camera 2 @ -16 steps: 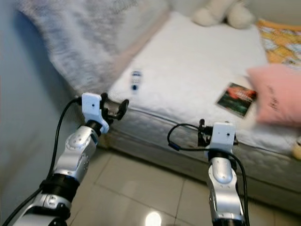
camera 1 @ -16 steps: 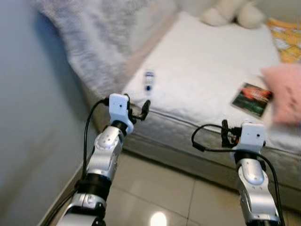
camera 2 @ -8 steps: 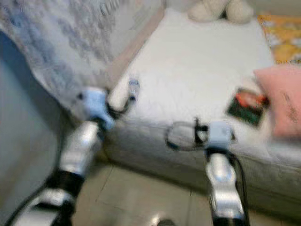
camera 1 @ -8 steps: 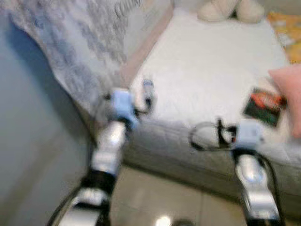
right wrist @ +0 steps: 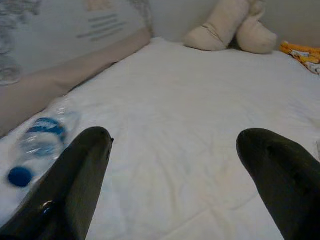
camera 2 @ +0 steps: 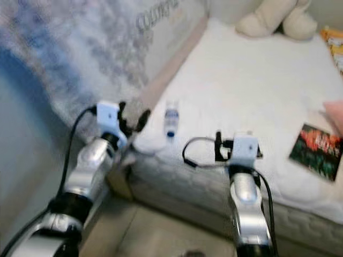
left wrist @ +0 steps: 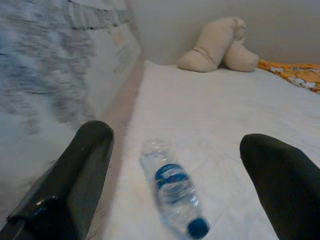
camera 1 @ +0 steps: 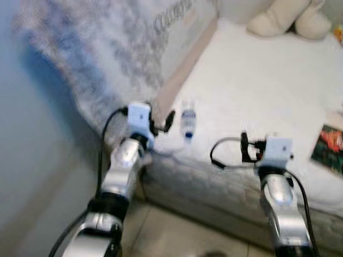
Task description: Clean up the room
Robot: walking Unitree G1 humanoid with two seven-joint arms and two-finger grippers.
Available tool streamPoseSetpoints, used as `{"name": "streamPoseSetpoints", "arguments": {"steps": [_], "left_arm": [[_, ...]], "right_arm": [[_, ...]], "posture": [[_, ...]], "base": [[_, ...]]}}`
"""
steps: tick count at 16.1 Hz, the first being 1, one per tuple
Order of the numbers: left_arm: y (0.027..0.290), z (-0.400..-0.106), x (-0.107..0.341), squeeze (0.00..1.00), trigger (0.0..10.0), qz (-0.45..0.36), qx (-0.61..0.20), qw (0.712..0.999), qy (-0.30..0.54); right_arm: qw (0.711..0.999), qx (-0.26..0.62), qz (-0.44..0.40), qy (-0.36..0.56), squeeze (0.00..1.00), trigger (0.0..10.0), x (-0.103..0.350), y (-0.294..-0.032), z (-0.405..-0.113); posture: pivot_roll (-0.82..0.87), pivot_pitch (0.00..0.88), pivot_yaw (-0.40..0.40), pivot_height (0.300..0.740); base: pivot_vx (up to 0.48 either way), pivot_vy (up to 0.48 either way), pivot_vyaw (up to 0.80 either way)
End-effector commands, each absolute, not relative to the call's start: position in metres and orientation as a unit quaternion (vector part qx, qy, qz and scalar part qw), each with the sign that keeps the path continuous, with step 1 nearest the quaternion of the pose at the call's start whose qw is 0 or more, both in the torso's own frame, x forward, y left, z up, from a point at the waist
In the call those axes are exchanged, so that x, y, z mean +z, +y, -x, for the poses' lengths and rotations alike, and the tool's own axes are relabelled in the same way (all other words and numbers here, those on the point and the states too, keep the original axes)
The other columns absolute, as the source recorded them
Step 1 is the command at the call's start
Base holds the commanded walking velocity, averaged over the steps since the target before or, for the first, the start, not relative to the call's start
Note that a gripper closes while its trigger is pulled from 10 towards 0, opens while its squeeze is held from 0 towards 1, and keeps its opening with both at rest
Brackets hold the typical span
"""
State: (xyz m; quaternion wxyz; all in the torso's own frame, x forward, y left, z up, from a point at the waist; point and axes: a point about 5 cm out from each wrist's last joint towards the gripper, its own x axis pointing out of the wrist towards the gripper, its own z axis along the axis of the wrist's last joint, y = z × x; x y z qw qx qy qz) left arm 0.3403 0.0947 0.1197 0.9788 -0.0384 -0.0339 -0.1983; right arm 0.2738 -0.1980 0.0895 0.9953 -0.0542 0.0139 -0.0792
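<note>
Since a second ago the camera has swung to the left along the bed, so the bottle point(camera 1: 187, 119) now sits nearer the middle of the head views and the pink cushion has slid out past the right side. That clear plastic bottle, with a blue label and blue cap, lies on its side on the white mattress point(camera 1: 257, 91) close to the mattress's front left corner, cap toward the front edge. The left gripper point(left wrist: 180, 200) is held just short of the bottle, its two black fingers spread wide and holding nothing. The right gripper point(right wrist: 177, 185) hovers over the front edge of the mattress, further to the right, likewise wide open and empty. A dark booklet or packet point(camera 2: 317, 150), too blurred to read, lies near the front right part of the mattress. A cream soft toy point(camera 1: 286, 19) rests at the far edge. A grey patterned blanket point(camera 1: 102, 53) hangs along the bed's left side.
</note>
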Motion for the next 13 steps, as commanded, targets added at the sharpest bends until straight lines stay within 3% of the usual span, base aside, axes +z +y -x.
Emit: {"name": "streamPoseSetpoints", "arguments": {"steps": [1, 4, 6, 9, 13], "left_arm": [[0.093, -0.339, 0.115, 0.0, 10.0, 0.043, -0.204, 0.978, -0.02], [0.092, -0.337, 0.112, 0.0, 10.0, 0.051, -0.191, 0.98, -0.021], [0.087, -0.334, 0.105, 0.0, 10.0, 0.062, -0.178, 0.982, -0.006], [0.079, -0.331, 0.105, 0.0, 10.0, 0.077, -0.197, 0.977, -0.008], [0.074, -0.336, 0.109, 0.0, 10.0, 0.084, -0.216, 0.973, -0.005]], "right_arm": [[0.995, -0.083, 0.053, 0.016, 0.0, 10.0, 0.09, -0.201, -0.273], [0.995, -0.069, 0.07, 0.029, 0.0, 10.0, 0.091, -0.209, -0.272], [0.994, -0.052, 0.088, 0.029, 0.0, 10.0, 0.096, -0.215, -0.271], [0.994, -0.066, 0.085, 0.02, 0.0, 10.0, 0.099, -0.215, -0.272], [0.994, -0.07, 0.082, 0.008, 0.0, 10.0, 0.102, -0.208, -0.275]], "posture": [[-0.1, 0.0, 0.037, 0.74], [-0.1, 0.0, -0.052, 0.74], [-0.13, 0.0, -0.069, 0.74], [-0.13, 0.0, -0.041, 0.74], [-0.15, 0.0, 0.004, 0.74]], "base": [[0.0, 0.0, 0.0], [0.0, 0.0, 0.0], [0.0, 0.0, 0.0], [0.0, 0.0, 0.0], [0.327, -0.347, 0.0]]}}
